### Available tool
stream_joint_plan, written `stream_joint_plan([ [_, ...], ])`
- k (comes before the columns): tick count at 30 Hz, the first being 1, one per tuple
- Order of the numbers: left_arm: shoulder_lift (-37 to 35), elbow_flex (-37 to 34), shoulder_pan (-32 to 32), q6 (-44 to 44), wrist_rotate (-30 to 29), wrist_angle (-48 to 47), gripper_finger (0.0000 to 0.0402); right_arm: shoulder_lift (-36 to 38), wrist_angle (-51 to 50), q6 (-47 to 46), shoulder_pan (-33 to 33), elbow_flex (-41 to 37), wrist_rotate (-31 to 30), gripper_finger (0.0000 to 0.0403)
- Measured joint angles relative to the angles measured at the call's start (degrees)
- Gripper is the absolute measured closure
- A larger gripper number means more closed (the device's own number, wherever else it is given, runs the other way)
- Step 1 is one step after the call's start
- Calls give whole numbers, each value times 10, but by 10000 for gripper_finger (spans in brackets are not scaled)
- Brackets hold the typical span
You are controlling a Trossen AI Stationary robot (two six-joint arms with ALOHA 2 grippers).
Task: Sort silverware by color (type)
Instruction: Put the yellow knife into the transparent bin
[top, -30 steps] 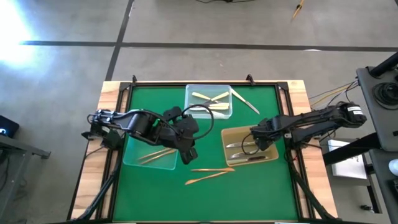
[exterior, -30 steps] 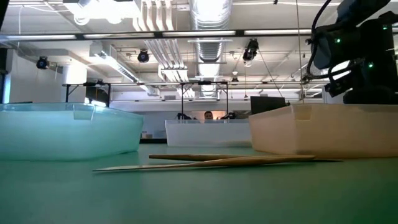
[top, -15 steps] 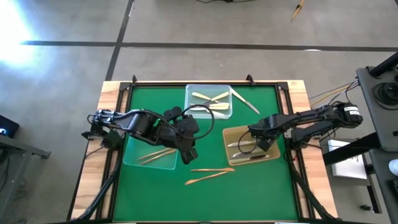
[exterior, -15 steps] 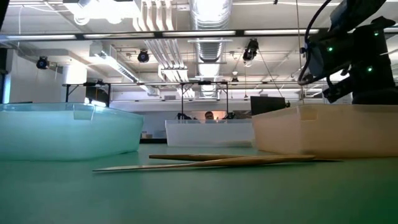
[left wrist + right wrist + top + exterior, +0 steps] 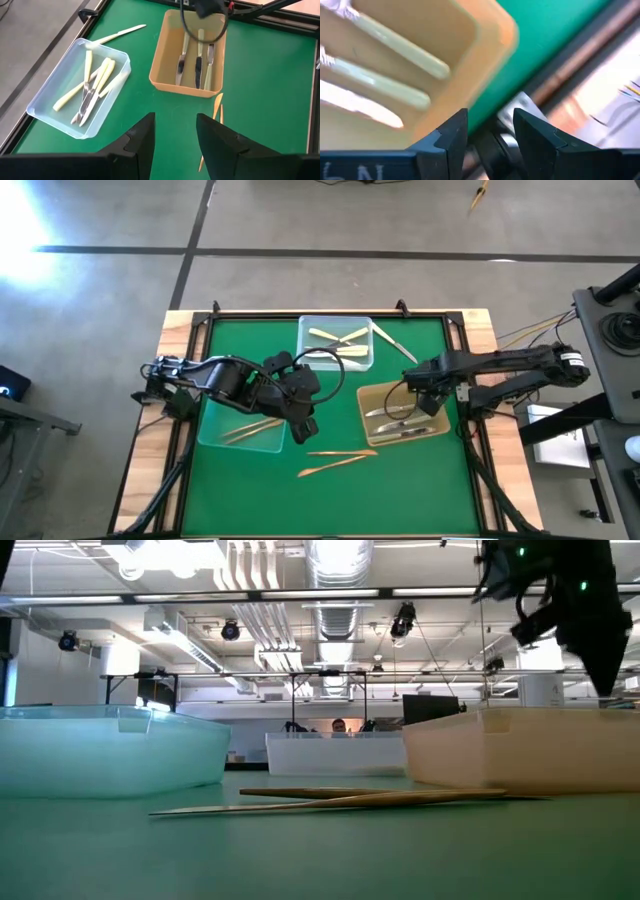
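Cream-white utensils (image 5: 337, 338) lie in the clear far tray (image 5: 304, 350); the left wrist view shows a darker silvery piece (image 5: 84, 102) among them. Three silver utensils (image 5: 395, 420) lie in the tan tray (image 5: 365, 415). Gold ones (image 5: 250, 428) lie in the clear left tray (image 5: 215, 435). Two gold utensils (image 5: 337, 459) lie flat on the green mat, and so does one cream knife (image 5: 394, 342). My right gripper (image 5: 425, 398) hangs open and empty above the tan tray. My left gripper (image 5: 302, 423) waits open over the mat beside the left tray.
The green mat (image 5: 330, 490) has free room along its near side and between the trays. A black frame and wooden table edge (image 5: 150, 440) border the mat. In the low view the loose gold utensils (image 5: 340, 798) lie in front of the tan tray (image 5: 520, 750).
My right gripper has risen from inside the tan tray and drawn a little toward the table's far edge, with nothing between its fingers. The silver utensils have stayed lying in the tray. My left arm has kept still.
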State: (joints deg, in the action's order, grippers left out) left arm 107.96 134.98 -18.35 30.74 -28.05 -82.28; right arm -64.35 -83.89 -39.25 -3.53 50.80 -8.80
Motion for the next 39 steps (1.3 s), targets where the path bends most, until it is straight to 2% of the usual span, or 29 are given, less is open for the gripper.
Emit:
stream_joint_plan([
  [3,0,0,0,0,0,0,274,16,-53,-1,0,56,-12,252],
  [5,0,0,0,-2,0,0,274,31,-48,-10,0,87,-59,253],
  [10,0,0,0,-8,0,0,274,49,34,-64,-2,143,-224,253],
  [13,0,0,0,-8,0,-2,274,48,90,-67,-12,159,-255,252],
  [19,0,-1,-4,25,4,-82,274,3,173,13,-64,162,-231,252],
  [22,-10,-7,-10,8,51,-74,274,-42,173,48,-125,163,-203,253],
  [24,-18,-7,-16,-2,61,-78,274,-76,177,76,-176,166,-174,252],
  [31,-59,-8,-27,-20,25,-77,274,-191,242,181,-319,201,-44,252],
  [34,-72,-9,-30,-36,13,-77,274,-240,244,212,-345,221,-42,253],
  [39,-80,-9,-29,-65,-14,-77,274,-316,248,287,-349,257,-42,253],
])
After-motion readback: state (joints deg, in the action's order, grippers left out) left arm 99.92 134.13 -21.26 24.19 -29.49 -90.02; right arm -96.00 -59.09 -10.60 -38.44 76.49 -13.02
